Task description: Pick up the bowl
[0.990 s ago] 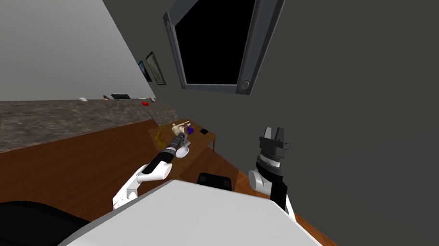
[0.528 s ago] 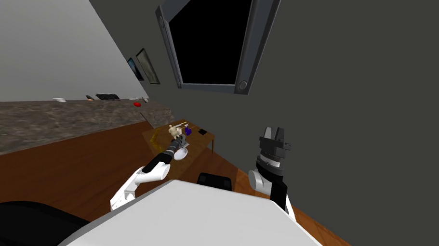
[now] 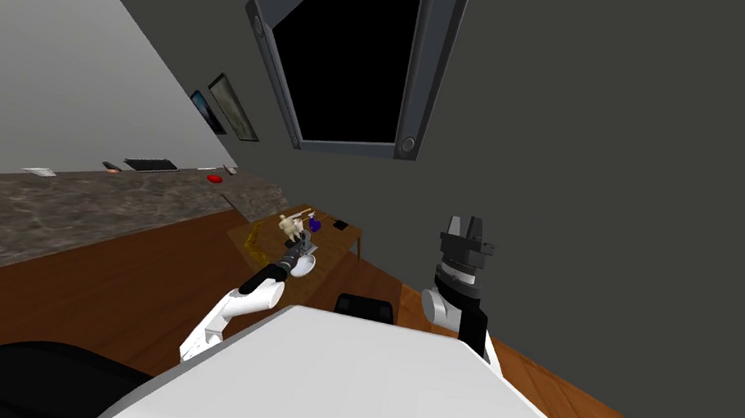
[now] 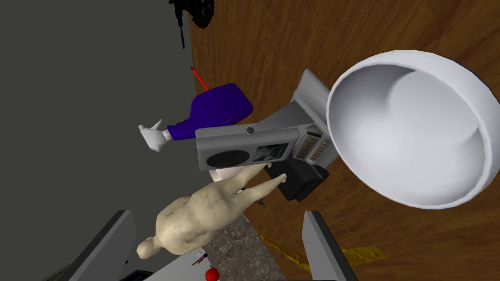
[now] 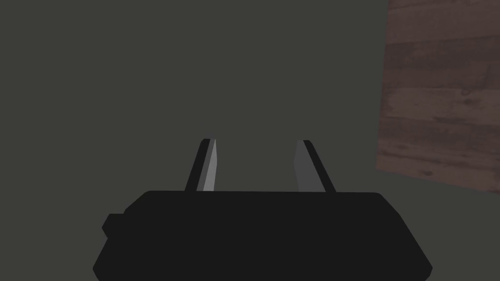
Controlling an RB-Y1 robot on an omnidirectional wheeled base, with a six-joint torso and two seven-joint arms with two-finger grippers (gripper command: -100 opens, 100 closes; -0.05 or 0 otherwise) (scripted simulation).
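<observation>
While its two blades stand wide apart and clamp nothing, the left end effector (image 4: pixel 217 213) hangs over a small wooden worktop (image 3: pixel 336 237) just left of centre in the head view. Beyond the gap between the blades lies a beige figure (image 4: pixel 200 219). The bowl (image 4: pixel 415 131) is outside that gap, off to the side of one blade and free of both. It is plain white, round and deep, with a thin rim and a smooth, empty inside that faces the wrist camera. In the head view it shows as a small white disc at the worktop's near edge, just below the end effector. Its rim overlaps a grey boxy device (image 4: pixel 249 146), which has a black block (image 4: pixel 298 183) beside it. Farther off lies a purple spray bottle (image 4: pixel 215 110) with a white nozzle, next to the dark grey wall (image 4: pixel 88 73). The right end effector (image 5: pixel 256 141) is raised at right of centre in the head view, blades parted and holding nothing.
</observation>
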